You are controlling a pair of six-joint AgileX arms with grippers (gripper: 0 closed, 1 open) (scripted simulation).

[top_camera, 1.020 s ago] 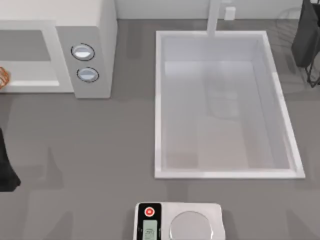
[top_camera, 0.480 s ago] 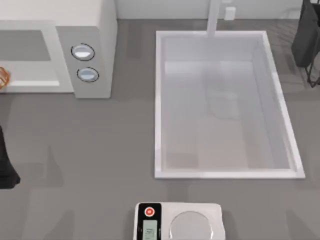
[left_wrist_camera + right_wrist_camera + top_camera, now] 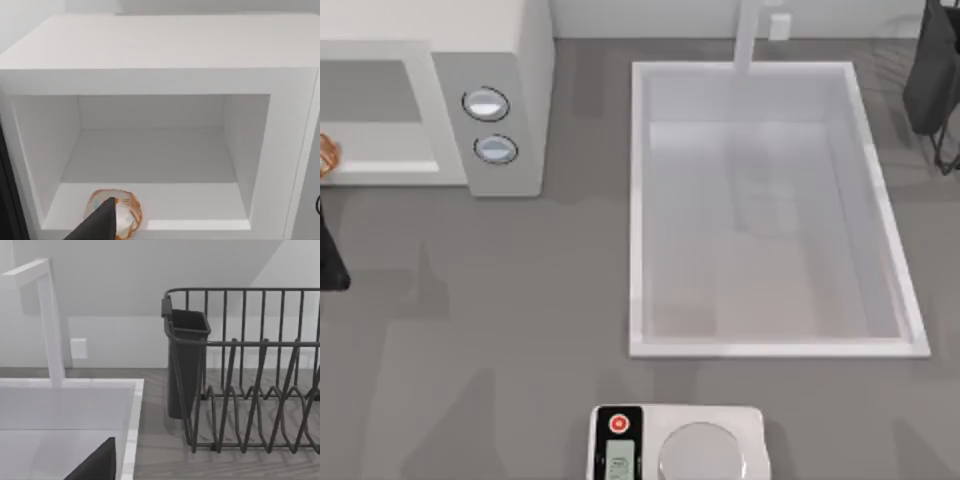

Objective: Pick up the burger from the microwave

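The microwave (image 3: 490, 60) is a white box at the table's back left, its door side open toward the front. In the left wrist view its grey-white cavity (image 3: 150, 150) faces me. The burger (image 3: 125, 212), small and orange-brown, lies on the cavity floor near the front lip, toward one side wall. In the top view the burger (image 3: 325, 155) peeks in at the left edge. My left gripper (image 3: 102, 224) shows as a dark tip just in front of the burger, partly covering it. My left arm (image 3: 328, 262) is at the left edge, in front of the microwave.
A white sink (image 3: 770, 340) with a faucet (image 3: 748, 35) takes up the table's middle right. A small white scale (image 3: 680, 445) with a red button stands at the front edge. A dark dish rack (image 3: 250, 390) stands at the back right, where my right arm (image 3: 932, 70) is parked.
My left arm has moved away from the front edge toward the microwave opening. The right arm has stayed where it was.
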